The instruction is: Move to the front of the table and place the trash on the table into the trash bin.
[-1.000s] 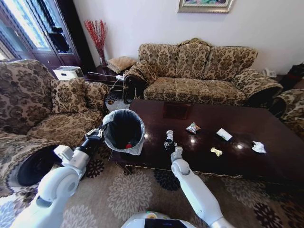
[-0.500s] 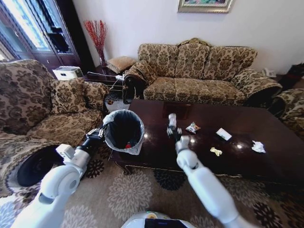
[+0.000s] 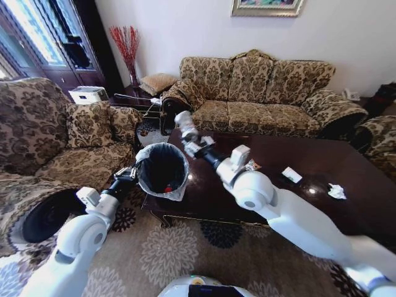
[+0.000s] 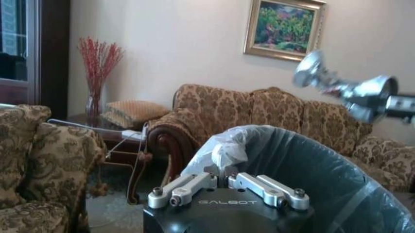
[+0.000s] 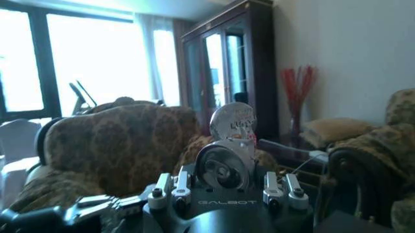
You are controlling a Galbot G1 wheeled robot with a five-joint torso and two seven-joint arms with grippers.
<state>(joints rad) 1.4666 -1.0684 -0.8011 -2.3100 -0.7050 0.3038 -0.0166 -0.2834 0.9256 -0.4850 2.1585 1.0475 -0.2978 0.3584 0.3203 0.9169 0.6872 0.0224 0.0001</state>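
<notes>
My right gripper (image 3: 190, 137) is shut on a crushed silvery can (image 3: 184, 122), held in the air past the far rim of the trash bin (image 3: 162, 169). In the right wrist view the can (image 5: 228, 145) stands between the fingers (image 5: 170, 189). My left gripper (image 3: 132, 171) is shut on the bin's bagged rim (image 4: 224, 153) and holds the black bin at the table's (image 3: 322, 213) left end. Something red (image 3: 167, 189) lies in the bin. On the dark table rest a shiny wrapper (image 3: 251, 165), a small white piece (image 3: 291, 175) and a crumpled tissue (image 3: 336, 191).
A patterned sofa (image 3: 260, 93) stands behind the table and an armchair (image 3: 55, 142) is at the left. A side table with a vase of red twigs (image 3: 127, 49) sits in the far corner. Floral carpet (image 3: 167, 250) lies before the table.
My right gripper has lifted the can off the table and swung it up and left, toward the bin. The left arm and bin have barely moved.
</notes>
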